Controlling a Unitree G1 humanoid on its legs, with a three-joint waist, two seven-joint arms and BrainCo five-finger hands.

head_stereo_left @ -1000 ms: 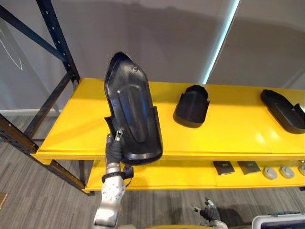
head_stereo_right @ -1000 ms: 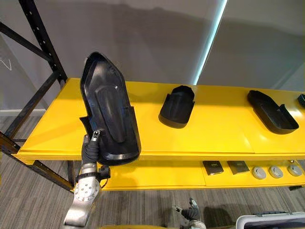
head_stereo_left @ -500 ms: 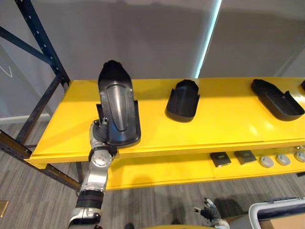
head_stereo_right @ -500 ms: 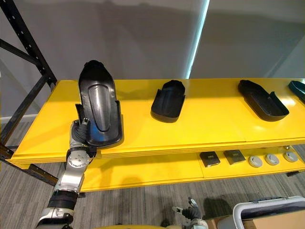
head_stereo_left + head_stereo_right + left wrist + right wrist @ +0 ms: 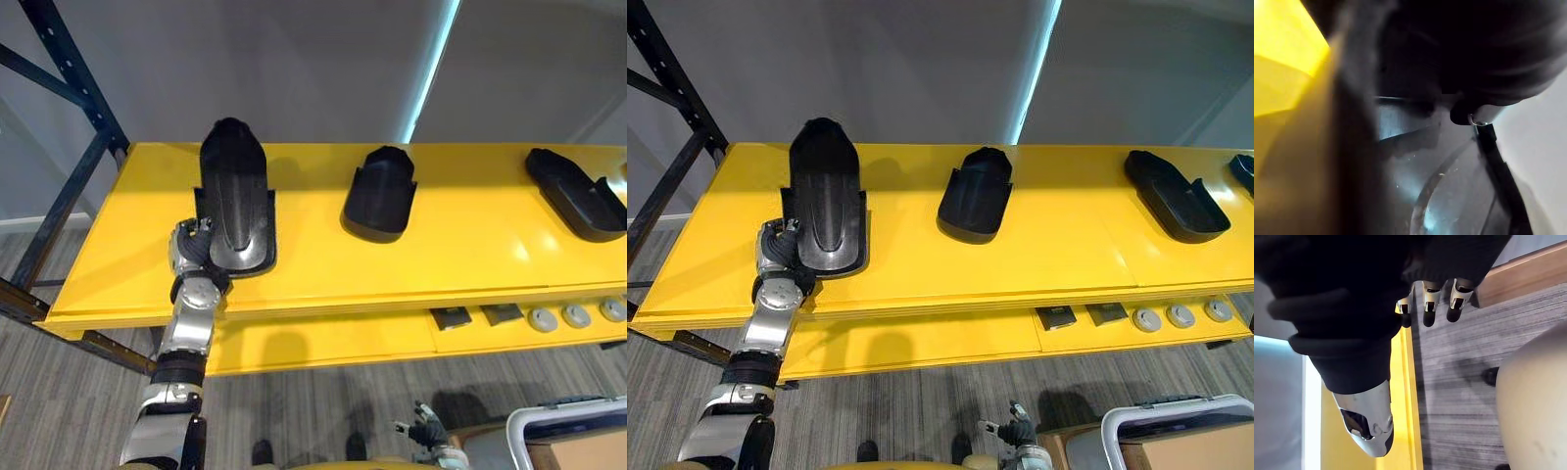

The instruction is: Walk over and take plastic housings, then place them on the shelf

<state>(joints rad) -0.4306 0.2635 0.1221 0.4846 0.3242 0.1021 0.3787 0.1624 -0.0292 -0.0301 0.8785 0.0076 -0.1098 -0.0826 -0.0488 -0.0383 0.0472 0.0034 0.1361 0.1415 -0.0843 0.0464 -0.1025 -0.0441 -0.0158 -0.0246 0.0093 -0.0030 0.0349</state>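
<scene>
so the left hand (image 5: pixel 194 257) is curled onto the near left edge of the long black housing (image 5: pixel 233 191), fingers (image 5: pixel 186 235) wrapped against the rim and the wrist sitting right at the front lip of the yellow shelf (image 5: pixel 470 245). The housing itself is tilted above the top board near the left end, narrow rounded end pointing at the wall and wide end toward the robot, so it's still being lowered onto the shelf with the hand clamped on it. In the left wrist view you mostly get the glossy dark plastic up close with a bit of yellow beside it, can't make out the fingers there. A second, shorter housing (image 5: pixel 380 193) sits around the middle of the board, well apart from the first, and a third one (image 5: pixel 573 206) is off at the right end. The right hand (image 5: pixel 423 431) hangs low down by the grey floor (image 5: pixel 1459 372), fingers (image 5: pixel 1429 301) loose and relaxed with nothing in them. Lower board has a couple of small dark squares (image 5: pixel 451 317) and some grey discs (image 5: pixel 575 314) on it
</scene>
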